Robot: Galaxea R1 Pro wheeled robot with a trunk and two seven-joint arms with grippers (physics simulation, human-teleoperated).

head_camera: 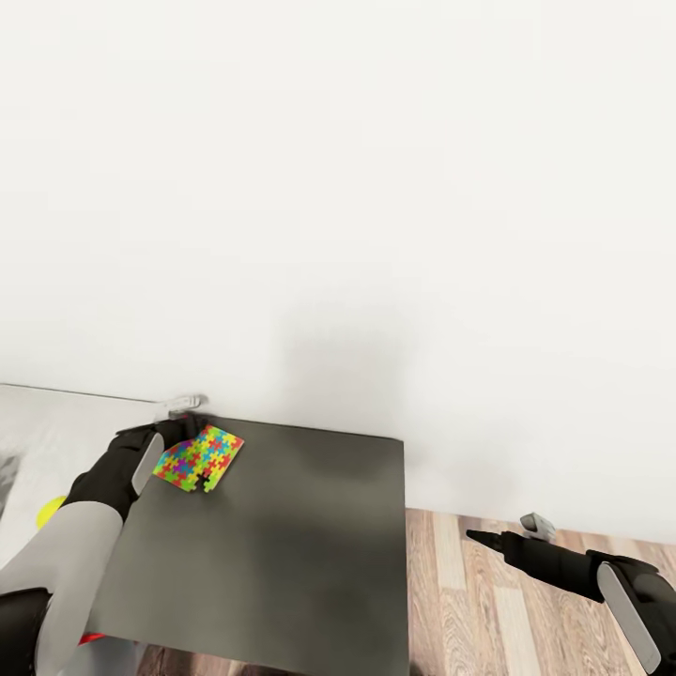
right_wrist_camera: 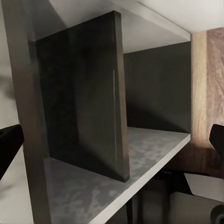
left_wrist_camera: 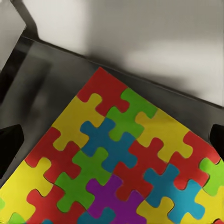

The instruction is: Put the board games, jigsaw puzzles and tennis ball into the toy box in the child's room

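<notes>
Jigsaw puzzle point(head_camera: 199, 457): flat on the dark grey cabinet top point(head_camera: 282, 554), near its back left corner by the white wall point(head_camera: 376, 188).
Left gripper point(head_camera: 178, 421): right at the puzzle's far-left corner; in the left wrist view the puzzle point(left_wrist_camera: 121, 172) lies between the two dark fingertips. Jaws spread; contact cannot be told.
Tennis ball point(head_camera: 49, 512): on the pale desk point(head_camera: 47, 422), partly behind the left arm.
Right gripper point(head_camera: 483, 537): over the wood floor point(head_camera: 488, 601), well apart from the puzzle; jaws released, facing cabinet shelves point(right_wrist_camera: 116, 172).
</notes>
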